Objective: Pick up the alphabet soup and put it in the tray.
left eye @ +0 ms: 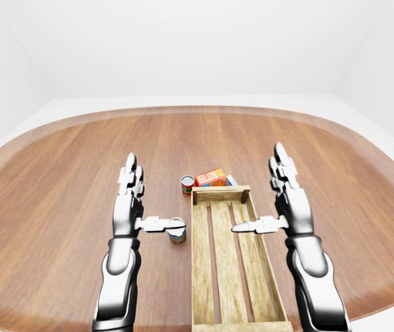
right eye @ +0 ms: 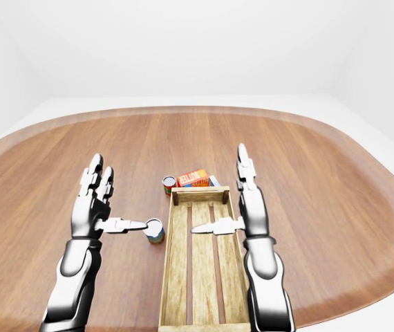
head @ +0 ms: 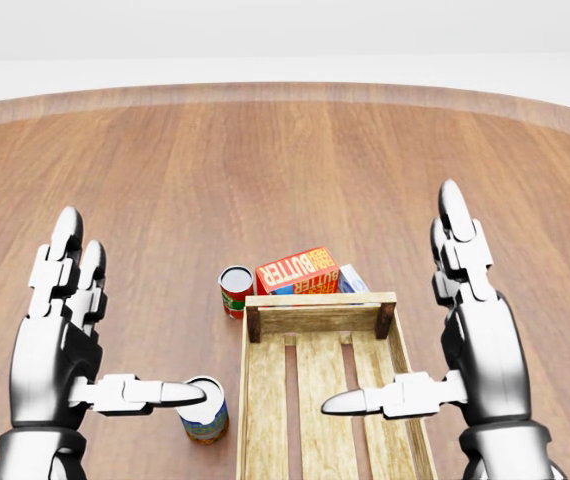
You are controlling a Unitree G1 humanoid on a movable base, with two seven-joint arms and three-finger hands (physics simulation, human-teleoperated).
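Upright alphabet soup can with blue-green label is seen lower left of head view, just under left robot hand thumb; fingers spread wide, nothing held.

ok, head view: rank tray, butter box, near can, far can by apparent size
1. Tray, largest by far.
2. Butter box.
3. Near can and far can: near one looks slightly bigger, but it sits closer to the camera, so unranked.
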